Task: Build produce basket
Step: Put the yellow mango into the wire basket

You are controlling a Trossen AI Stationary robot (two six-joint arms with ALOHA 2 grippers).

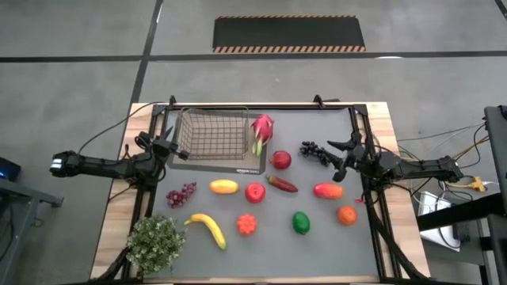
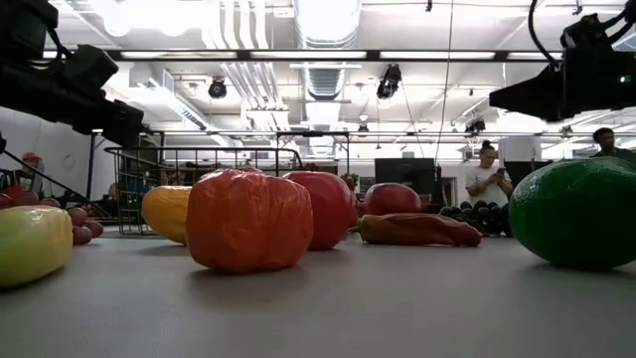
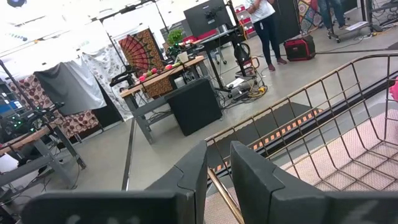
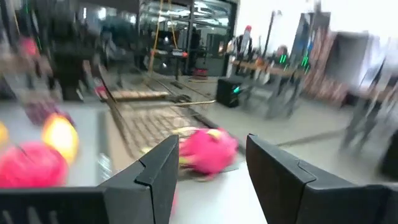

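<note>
The dark wire-mesh basket [image 1: 210, 133] stands on a flat dark mat [image 1: 238, 167] at the table's far left. My left gripper [image 1: 175, 149] is at the basket's left rim, not yet shut on it. A pink dragon fruit [image 1: 262, 132] leans against the basket's right side. My right gripper [image 1: 335, 155] is open and empty, just right of the black grapes [image 1: 314, 151]. In the right wrist view, the dragon fruit [image 4: 208, 151] shows farther off between the fingers of my right gripper [image 4: 211, 149]. Apples [image 1: 280, 160], a banana [image 1: 207, 229] and other toy produce lie on the grey table. My left gripper [image 3: 217, 155] has the basket's top rim wire [image 3: 219, 183] between its two fingers, at the basket's left side. The fingers come nearly level from the table's left and lie across the wire. The basket [image 3: 348, 130] stands on the mat.
Purple grapes [image 1: 181, 195], a yellow mango [image 1: 224, 187], a second red apple [image 1: 254, 192], a red-orange mango [image 1: 328, 190], an orange [image 1: 346, 214] and a green pepper [image 1: 301, 222] are spread over the table's middle. A leafy plant [image 1: 156, 243] stands at the near left corner. People stand in the room beyond.
</note>
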